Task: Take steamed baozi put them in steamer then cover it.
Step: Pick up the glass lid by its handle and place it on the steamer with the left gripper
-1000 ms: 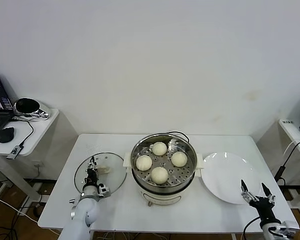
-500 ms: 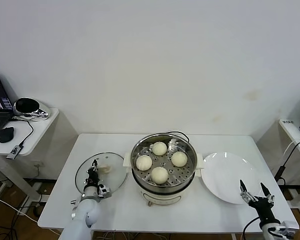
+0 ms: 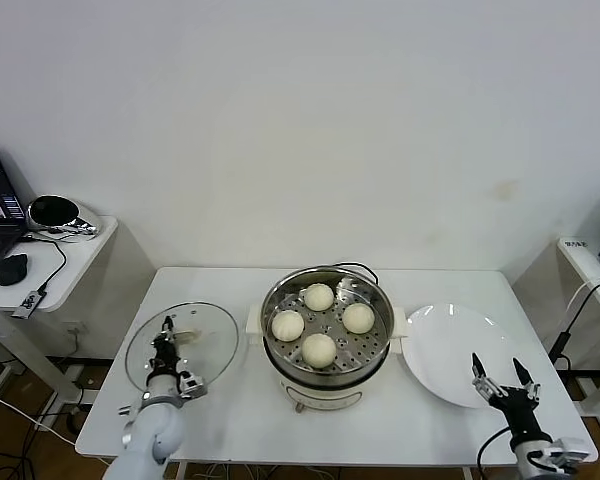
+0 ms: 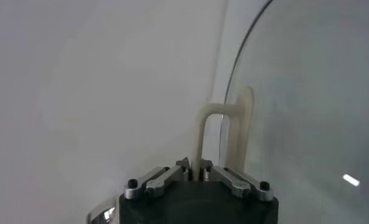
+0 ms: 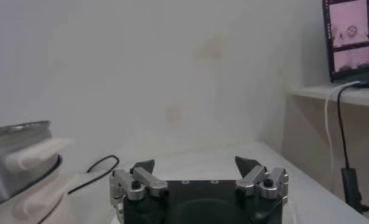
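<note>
Left wrist view: left hand (image 4: 198,175) is clamped tight on the cream rectangular handle (image 4: 220,137) of the round clear glass lid w/ metal rim (image 4: 306,91). Pinching the handle makes sense, since it's the only graspable part and gives control of the whole disc. In head view the left hand (image 3: 163,350) has the lid (image 3: 180,345) over the white counter (image 3: 230,420), beside the large shiny steel steamer pot (image 3: 325,335) but apart from it, probably raised to carry it across. Four cream-white round baozi (image 3: 320,349) sit on the perforated tray inside, so loading looks done and covering is the step left. Flat white plate (image 3: 450,350) lies bare on the far side. Right hand (image 3: 500,383) is parked near the counter's front edge by the plate, fingers spread wide, holding nothing, out of the lid's path.
</note>
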